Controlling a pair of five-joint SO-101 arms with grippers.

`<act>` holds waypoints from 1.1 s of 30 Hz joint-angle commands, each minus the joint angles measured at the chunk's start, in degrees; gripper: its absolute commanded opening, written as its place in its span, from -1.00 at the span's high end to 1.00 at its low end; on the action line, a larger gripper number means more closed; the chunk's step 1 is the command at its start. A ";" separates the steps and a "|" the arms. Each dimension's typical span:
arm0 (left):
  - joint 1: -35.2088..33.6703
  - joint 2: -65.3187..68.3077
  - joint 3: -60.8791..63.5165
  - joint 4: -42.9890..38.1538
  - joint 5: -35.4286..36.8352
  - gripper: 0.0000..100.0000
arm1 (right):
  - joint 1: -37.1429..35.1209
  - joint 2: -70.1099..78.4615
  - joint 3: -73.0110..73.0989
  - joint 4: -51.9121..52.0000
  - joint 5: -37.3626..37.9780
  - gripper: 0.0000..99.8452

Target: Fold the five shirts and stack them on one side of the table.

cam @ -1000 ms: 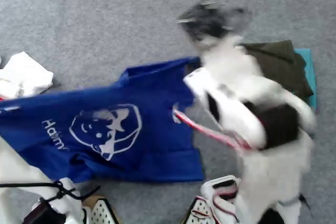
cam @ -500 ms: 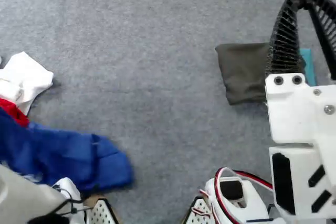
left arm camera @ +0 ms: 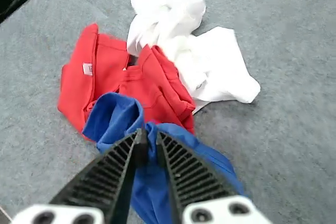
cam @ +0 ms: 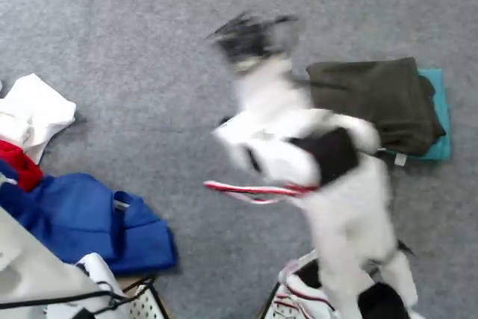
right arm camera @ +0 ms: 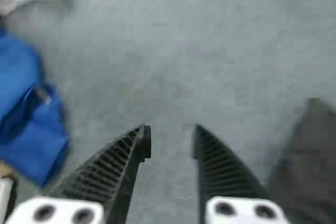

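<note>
Left hand [left arm camera: 147,142] pinching blue shirt [left arm camera: 113,119], right hand [right arm camera: 170,142] spread above table [right arm camera: 210,51]

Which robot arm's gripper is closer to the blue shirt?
Left. The left gripper is right at the blue shirt, its jaws closed on a fold of it. The right gripper hangs over the bare table, apart from the shirt.

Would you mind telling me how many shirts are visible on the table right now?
5: a white shirt, a red shirt and a blue shirt bunched together at the left side, and a folded olive shirt lying on a teal shirt at the right.
</note>
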 commanded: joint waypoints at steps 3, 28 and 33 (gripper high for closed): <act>-5.93 -9.14 18.24 -10.55 -0.70 0.94 | -14.86 8.13 16.04 -12.48 -6.77 0.49; -9.19 -22.86 36.88 -17.14 -6.42 0.94 | -27.08 52.35 0.75 -26.46 -7.65 0.84; -9.19 -22.86 37.32 -17.14 -6.51 0.94 | -26.81 54.11 0.84 -23.91 -2.99 0.98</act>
